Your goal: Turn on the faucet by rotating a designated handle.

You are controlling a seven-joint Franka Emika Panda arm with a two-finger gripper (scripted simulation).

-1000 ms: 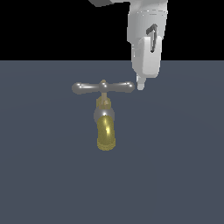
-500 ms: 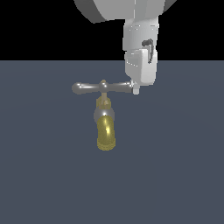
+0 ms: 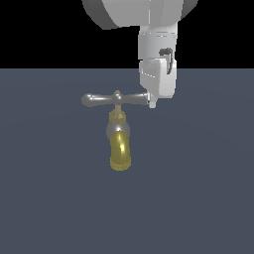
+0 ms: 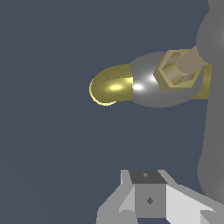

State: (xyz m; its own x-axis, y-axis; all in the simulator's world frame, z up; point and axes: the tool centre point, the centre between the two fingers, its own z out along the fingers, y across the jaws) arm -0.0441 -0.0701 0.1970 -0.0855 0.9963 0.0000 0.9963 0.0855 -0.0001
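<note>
the faucet (image 3: 119, 144) stands mid-scene, its handle (image 3: 115, 99) reaching to 3 o'clock where the gripper (image 3: 153, 103) meets its end, finger spread impossible to tell; best push steadily sideways, staying on that bulb.

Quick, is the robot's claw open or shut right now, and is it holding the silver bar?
Gripper: cannot tell if open or shut; it sits at the end of the handle on the exterior view's right, with no clear grasp visible.
</note>
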